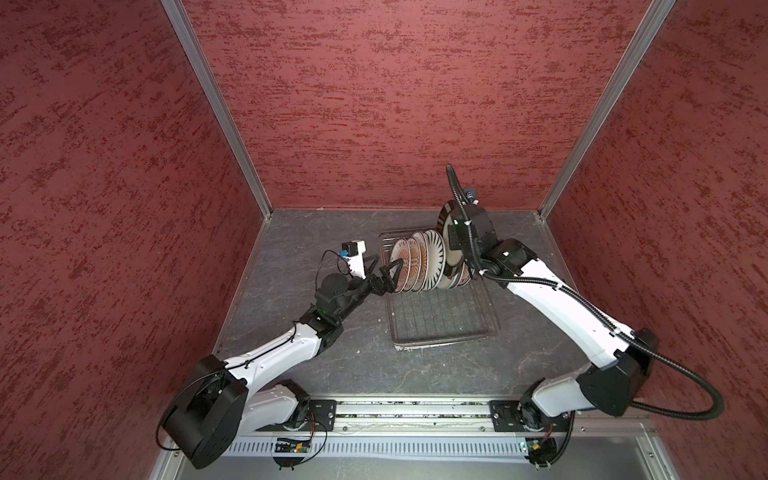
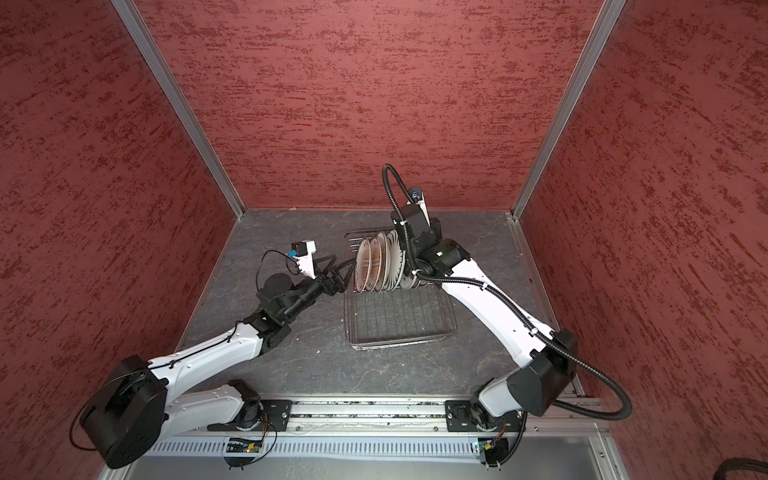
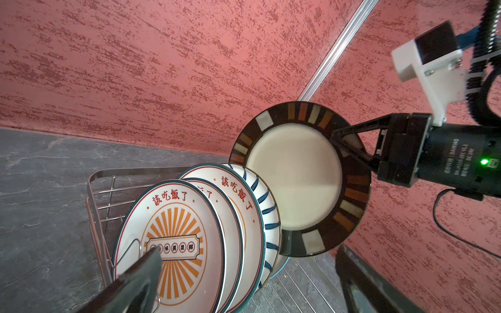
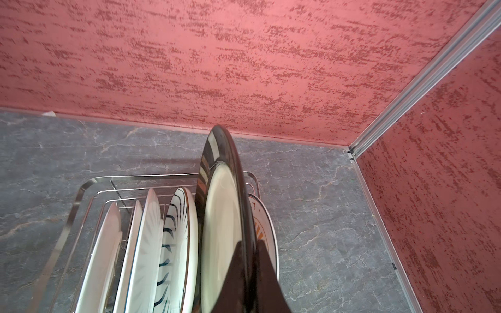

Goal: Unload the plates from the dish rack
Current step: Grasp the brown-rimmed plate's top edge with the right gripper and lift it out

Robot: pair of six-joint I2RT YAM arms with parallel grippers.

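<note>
The right gripper (image 4: 253, 271) is pressed together on the rim of the dark-rimmed plate (image 3: 295, 178), one finger on each face, so that the plate is held upright and edge-on to the wrist. The plate is raised above its neighbours, and its lower edge is mostly seen beside them in the left wrist view. Whether it is clear of the prongs (image 3: 113, 184) cannot be told.

Just beside the pinched plate, on one face, the striped plate (image 3: 267, 216) is stood in the dish rack (image 3: 90, 195). On the other face an orange-printed plate (image 4: 267, 230) is seen close behind the fingers. Further along the row from the gripper, the sunburst plates (image 3: 173, 244) are leaned in their slots. At the far end of that row the left gripper (image 1: 386, 266) is held empty, jaws spread wide, near the outermost plate and apparently apart from it.

The step in hand is judged to be the lowering of the plate into its slot. It is best carried straight down in the plate's own plane until the lower edge is seated in the slot. Sideways travel before that is likely to knock the striped plate over. The wrist should not be twisted, since a glazed rim pinched at one spot can pivot or slip. Only then should the plate be let go.
</note>
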